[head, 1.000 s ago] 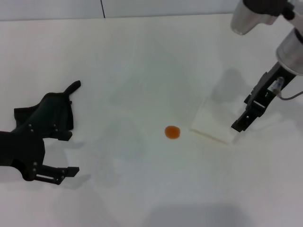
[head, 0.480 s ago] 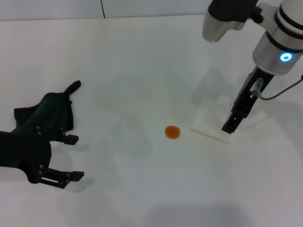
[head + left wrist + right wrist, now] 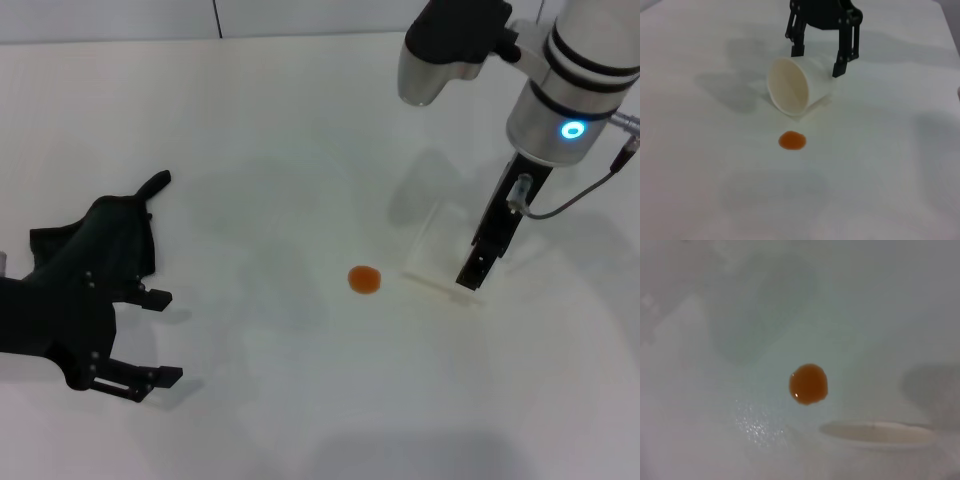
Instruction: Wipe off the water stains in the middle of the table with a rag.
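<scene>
broadly, the table (image 3: 300, 130) is a plain white top that fills the head view from the near edge to a far seam. on its right side the right arm comes down from the far right, and the right gripper (image 3: 821, 49) stands with its fingers spread to either side of a whitish cup (image 3: 442, 256) that lies tipped over on the table; in the left wrist view the two black fingers straddle the closed end of the cup without clearly pressing it, so the gripper is open and i cannot tell if it touches the cup. the cup's mouth faces the middle of the table, and its rim also shows in the right wrist view (image 3: 880, 434). on the left side, near the robot, the left gripper (image 3: 150, 338) hovers low over the table with its two fingers well apart and nothing between them. just beyond it, still on the left, lies the rag (image 3: 105, 245), a black crumpled cloth flat on the table with a pointed tail reaching toward the far side; the left gripper's body overlaps its near edge in the head view, but the fingers hold none of it. the water stains (image 3: 364, 279) are one small round orange-brown spot in the middle of the table, just left of the cup's mouth and apart from it, well to the right of the rag.
</scene>
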### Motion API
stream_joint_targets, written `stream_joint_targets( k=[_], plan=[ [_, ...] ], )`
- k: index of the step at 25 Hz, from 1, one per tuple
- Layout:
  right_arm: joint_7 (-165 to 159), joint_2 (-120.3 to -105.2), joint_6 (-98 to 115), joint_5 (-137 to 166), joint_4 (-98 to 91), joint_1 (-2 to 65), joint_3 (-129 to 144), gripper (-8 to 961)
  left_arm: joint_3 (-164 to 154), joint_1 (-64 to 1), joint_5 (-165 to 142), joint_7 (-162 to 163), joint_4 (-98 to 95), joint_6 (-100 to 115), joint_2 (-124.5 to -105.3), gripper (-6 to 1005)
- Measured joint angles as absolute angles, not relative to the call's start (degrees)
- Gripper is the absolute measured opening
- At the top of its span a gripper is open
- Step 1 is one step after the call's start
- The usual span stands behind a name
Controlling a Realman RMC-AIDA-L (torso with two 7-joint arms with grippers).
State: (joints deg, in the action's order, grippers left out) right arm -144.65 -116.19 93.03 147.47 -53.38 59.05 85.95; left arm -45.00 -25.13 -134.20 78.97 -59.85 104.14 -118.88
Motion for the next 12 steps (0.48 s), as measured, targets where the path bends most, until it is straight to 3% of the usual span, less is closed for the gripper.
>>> stream_joint_targets(
  k=[12],
  plan=[
    [-144.25,-116.18,87.71,144.79,-48.91,59.33,89.19,854,-45.0,-25.25,-133.74,78.44,-59.85,103.09,-119.02,887]
  ],
)
